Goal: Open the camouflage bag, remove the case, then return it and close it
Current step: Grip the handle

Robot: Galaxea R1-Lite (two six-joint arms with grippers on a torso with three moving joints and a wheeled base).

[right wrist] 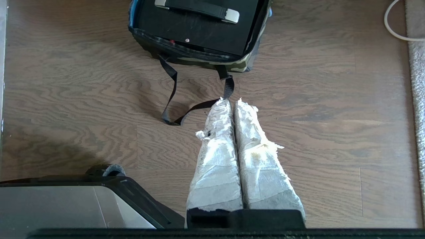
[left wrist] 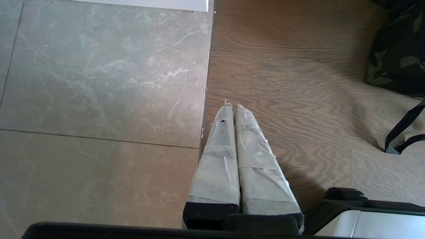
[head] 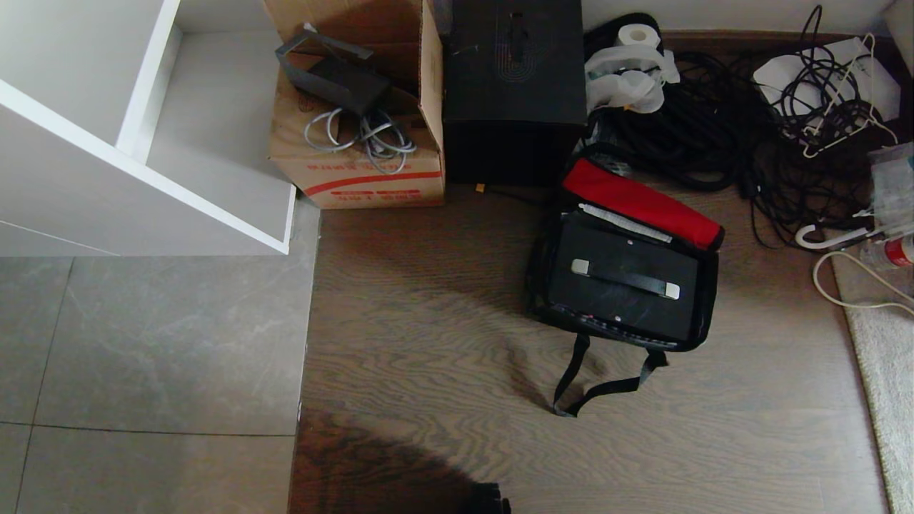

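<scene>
Both arms look parked low on my end, neither in the head view. Left gripper (left wrist: 233,105) has its taped fingers pressed together, holding nothing, hanging over the seam where grey tile meets wood floor (left wrist: 298,109). Right gripper (right wrist: 231,100) is the same: fingers together, empty, over bare wood, tips just short of the bag's black strap (right wrist: 171,96).

Past that, the camouflage bag (head: 703,314) sits on the wood floor, open, with its red-lined flap (head: 643,202) thrown back toward the wall. The case (head: 621,282) lies flat inside the bag, bar handle (head: 625,278) up, silver end mounts visible.

Further back: a tall black box (head: 514,86) just behind the bag, a brown cardboard carton (head: 357,143) beside it on the left, a tangle of black cables (head: 714,121) on the right, and a white cabinet (head: 143,143) at far left.
</scene>
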